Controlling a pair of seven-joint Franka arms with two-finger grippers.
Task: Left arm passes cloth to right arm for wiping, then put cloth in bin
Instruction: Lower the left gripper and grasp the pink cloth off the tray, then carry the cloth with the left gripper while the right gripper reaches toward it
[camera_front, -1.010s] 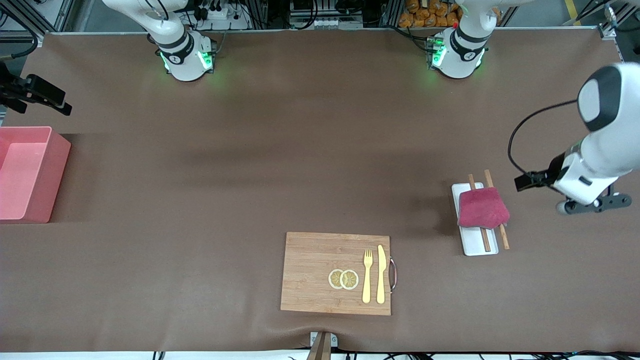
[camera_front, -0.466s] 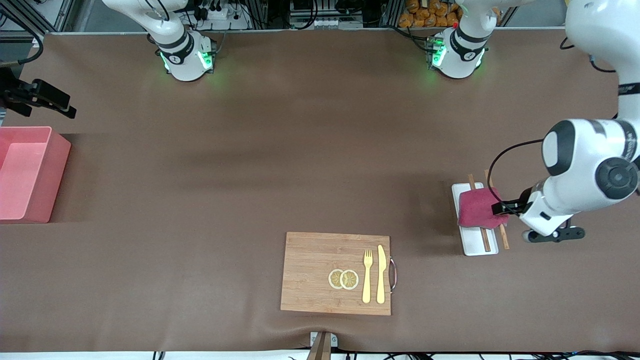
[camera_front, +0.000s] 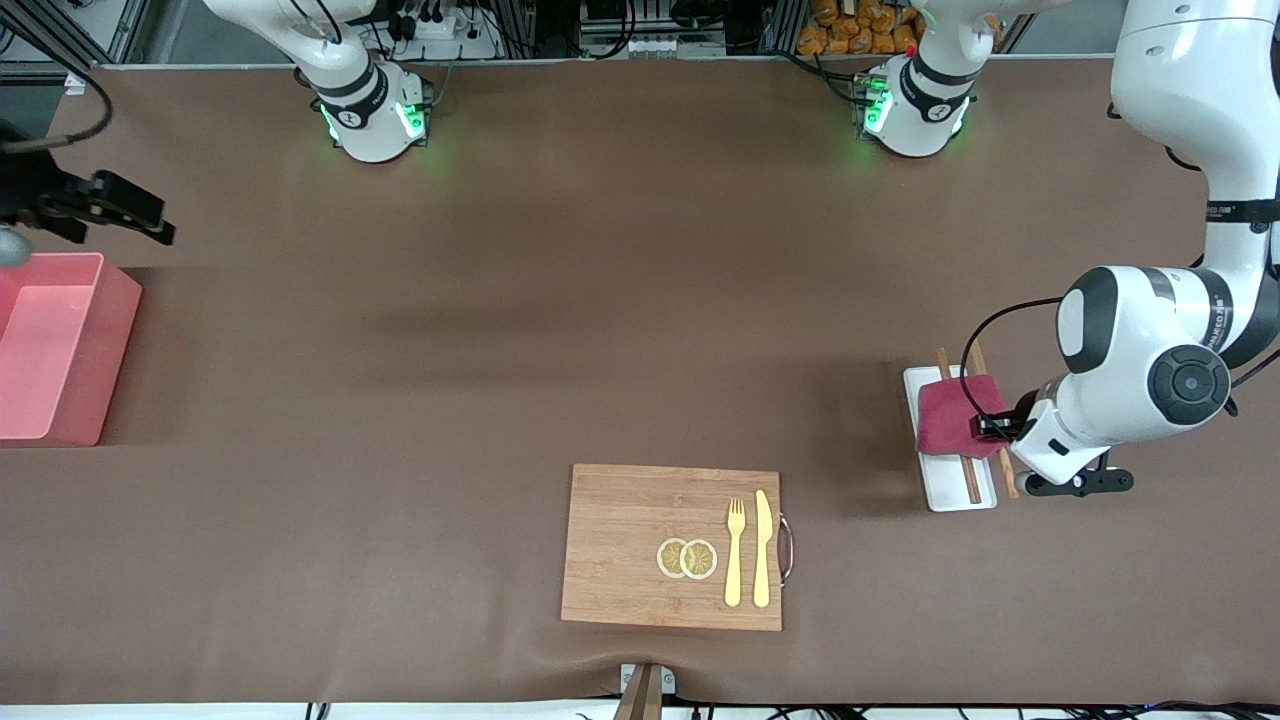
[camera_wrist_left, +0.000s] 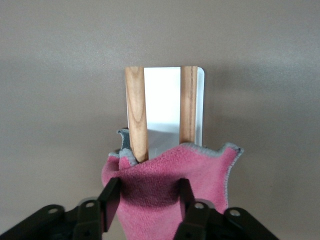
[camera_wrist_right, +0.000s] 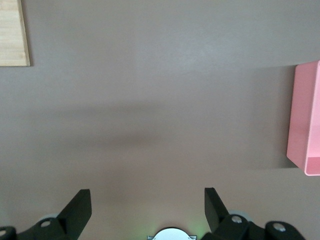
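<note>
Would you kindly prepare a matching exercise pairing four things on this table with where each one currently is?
Things:
1. cloth
2. left gripper
3. bin
4. fork

Places:
A. at the right arm's end of the table
B. on the wooden board, beside the knife
C. draped over two wooden sticks on the white tray
D. open, fingers on either side of a fold of the cloth

Pairs: 1-C, 2-D, 3-A, 4-B
</note>
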